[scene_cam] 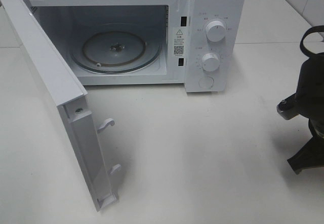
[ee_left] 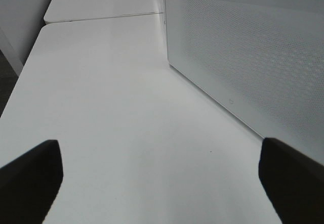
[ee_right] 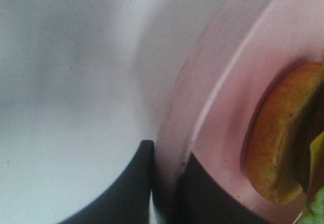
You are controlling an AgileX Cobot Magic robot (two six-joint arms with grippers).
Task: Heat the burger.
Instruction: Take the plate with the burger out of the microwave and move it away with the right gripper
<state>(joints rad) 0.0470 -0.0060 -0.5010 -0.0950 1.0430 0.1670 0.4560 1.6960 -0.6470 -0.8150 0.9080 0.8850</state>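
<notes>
Your right gripper [ee_right: 164, 183] is closed on the rim of the round pink plate [ee_right: 223, 82], one black finger [ee_right: 126, 188] under the edge and the other on top, and the burger [ee_right: 283, 138] with its glossy golden-brown bun sits on that plate just beyond the fingertips. Your left gripper [ee_left: 162, 183] stands wide open and holds nothing, hovering over the white tabletop [ee_left: 116, 107] with the perforated face of the white microwave's open door [ee_left: 253, 57] just ahead and to one side of its fingers. From above, the white microwave [scene_cam: 212, 11] shows its glass turntable [scene_cam: 116, 52] bare in the cavity, well apart from your right arm at the table's edge.
</notes>
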